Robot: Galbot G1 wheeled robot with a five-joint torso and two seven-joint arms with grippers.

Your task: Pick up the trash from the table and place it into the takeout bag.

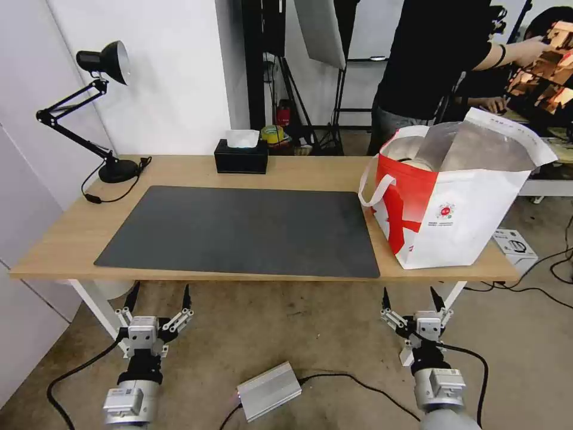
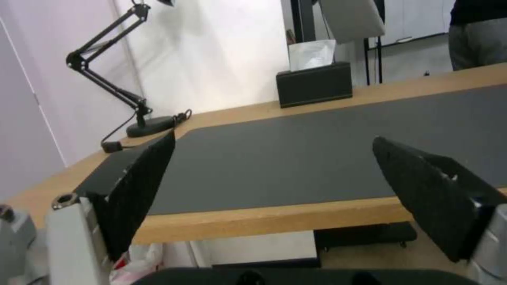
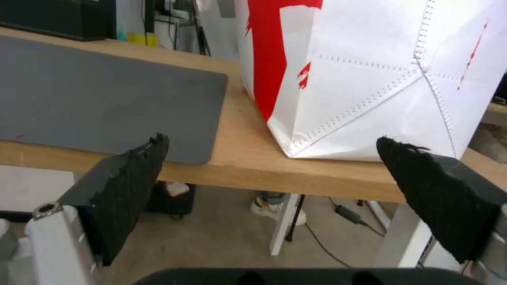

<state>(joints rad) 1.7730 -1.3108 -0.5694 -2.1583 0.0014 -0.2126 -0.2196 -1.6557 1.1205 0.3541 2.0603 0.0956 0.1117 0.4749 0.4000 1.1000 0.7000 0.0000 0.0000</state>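
The table (image 1: pixel 77 233) carries a dark grey mat (image 1: pixel 239 230) with nothing lying on it. At the table's right end stands the takeout bag (image 1: pixel 459 203), white and red, its foil-lined mouth open. Inside it a pale round rim (image 1: pixel 416 162) of trash shows; the rest of it is hidden by the bag's walls. My left gripper (image 1: pixel 160 289) hangs open just off the front edge on the left, facing the mat (image 2: pixel 317 150). My right gripper (image 1: pixel 409 292) hangs open just off the front edge, in front of the bag (image 3: pixel 370 79). Neither holds anything.
A black desk lamp (image 1: pixel 101 60) stands at the back left and a black tissue box (image 1: pixel 241 156) at the back middle. On the floor lie a silver box (image 1: pixel 268 391) with cables and a small carton (image 1: pixel 514 243). A person stands behind the bag.
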